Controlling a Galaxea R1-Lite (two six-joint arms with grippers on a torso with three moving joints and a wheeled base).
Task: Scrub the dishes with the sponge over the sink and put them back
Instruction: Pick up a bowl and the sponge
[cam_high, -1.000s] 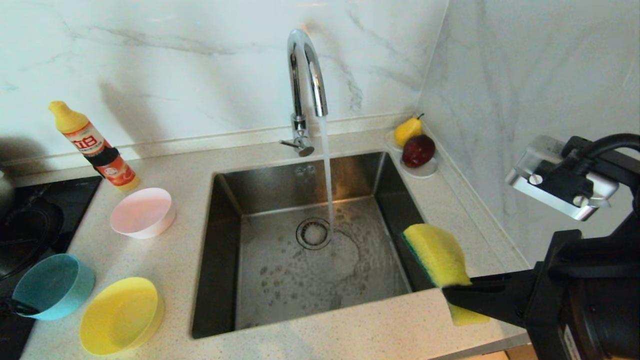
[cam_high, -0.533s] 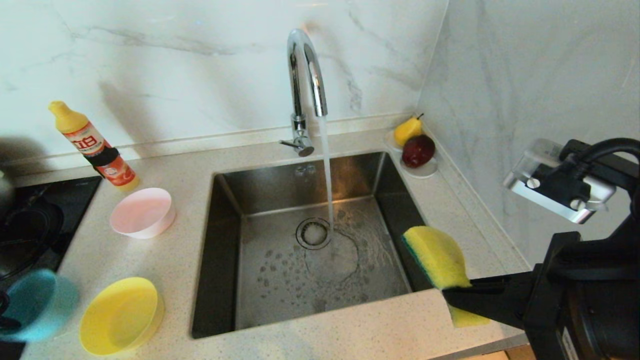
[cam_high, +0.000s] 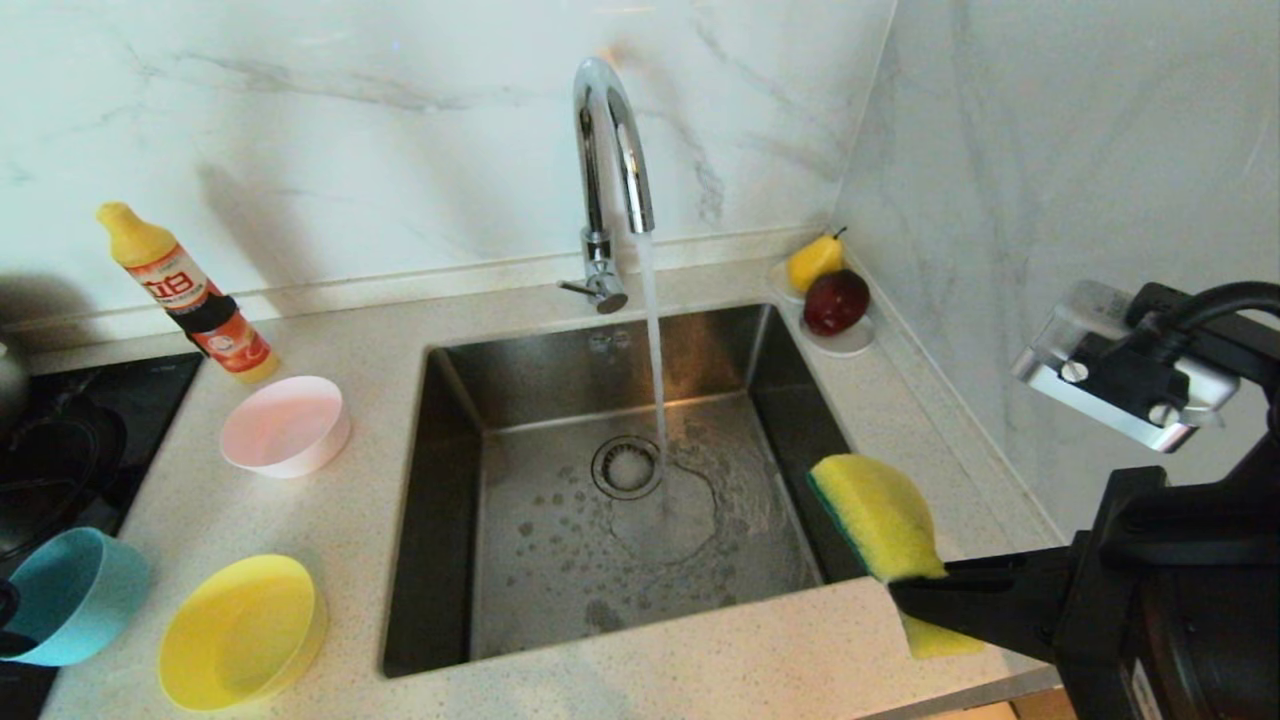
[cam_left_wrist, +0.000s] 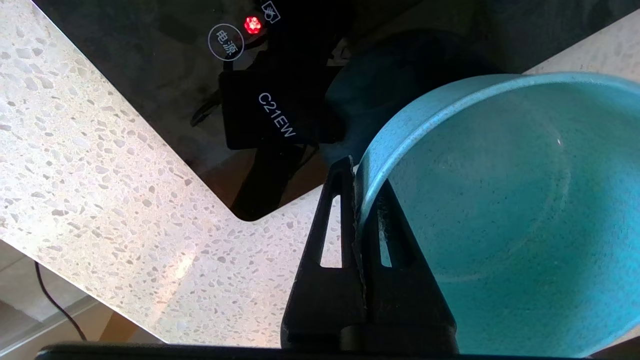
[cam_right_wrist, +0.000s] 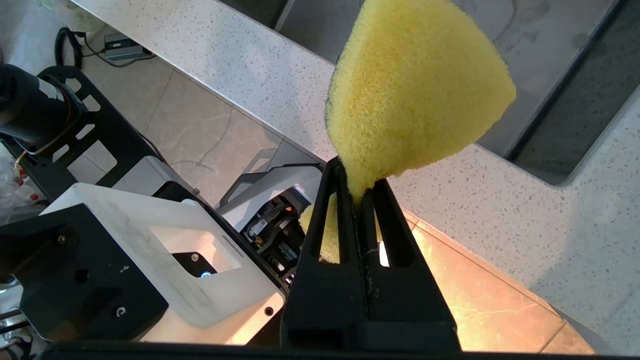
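At the desk's left edge, the left gripper (cam_left_wrist: 357, 200) is pinching the blue bowl's (cam_left_wrist: 500, 210) rim.
Right gripper (cam_right_wrist: 357, 192) is squeezing the sponge (cam_high: 880, 515); next, holding it still by the sink (cam_high: 450, 480).

The sink (cam_high: 450, 500) is of brushed, dull-gleaming stainless steel, wetted on its floor, and the tap (cam_high: 610, 150) is of mirror-bright chrome. The table (cam_high: 340, 520) is formed of pale speckled stone, smooth and faintly glossy; the walls are clad in polished white marble. The sponge (cam_right_wrist: 415, 95) is seen as coarse, porous yellow foam. The blue bowl (cam_left_wrist: 505, 210) is of matt, finely speckled plastic; the pink bowl (cam_high: 286, 426) and yellow bowl (cam_high: 242, 632) look smooth and satin. The hob (cam_left_wrist: 165, 75) is of glossy black glass. The fingers (cam_left_wrist: 345, 200) are of matt black plastic.
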